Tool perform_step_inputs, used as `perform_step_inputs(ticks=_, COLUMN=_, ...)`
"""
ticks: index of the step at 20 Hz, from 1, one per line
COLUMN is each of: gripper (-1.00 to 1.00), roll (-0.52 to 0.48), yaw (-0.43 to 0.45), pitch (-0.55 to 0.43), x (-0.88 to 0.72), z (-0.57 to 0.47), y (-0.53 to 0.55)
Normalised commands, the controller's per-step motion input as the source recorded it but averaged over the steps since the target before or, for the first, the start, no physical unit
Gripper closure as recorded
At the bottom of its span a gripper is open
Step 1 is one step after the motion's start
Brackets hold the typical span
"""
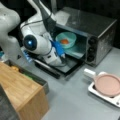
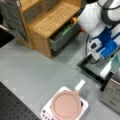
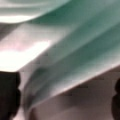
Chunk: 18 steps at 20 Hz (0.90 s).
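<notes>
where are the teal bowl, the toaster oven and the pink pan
teal bowl (image 1: 67, 37): a front view, its near rim, inside the oven
toaster oven (image 1: 87, 22): a front view, its metal top
pink pan (image 2: 66, 105): a front view, middle of its round top

Soft, even room light; both front views blurred. In the wrist view, glare whitens the left, everything out of focus.

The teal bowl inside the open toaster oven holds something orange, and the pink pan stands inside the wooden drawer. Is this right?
Not quite. The teal bowl in the toaster oven does hold something orange, but the pink pan stands on a white base on the grey table, away from the wooden drawer, as both front views show.
</notes>
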Motion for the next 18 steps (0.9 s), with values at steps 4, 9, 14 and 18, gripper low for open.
perform_step_inputs(ticks=4, gripper=-1.00, roll=0.022, yaw=0.201, pitch=0.053, x=0.19, z=0.10, y=-0.17)
perform_step_inputs(ticks=9, gripper=-1.00, roll=0.018, yaw=0.194, pitch=0.081, x=0.19, z=0.12, y=-0.15)
perform_step_inputs(ticks=14, gripper=-1.00, roll=-0.003, yaw=0.188, pitch=0.159, x=0.17, z=0.28, y=-0.17)
perform_step_inputs(ticks=18, gripper=-1.00, roll=-0.049, yaw=0.165, pitch=0.188, x=0.19, z=0.42, y=-0.18)
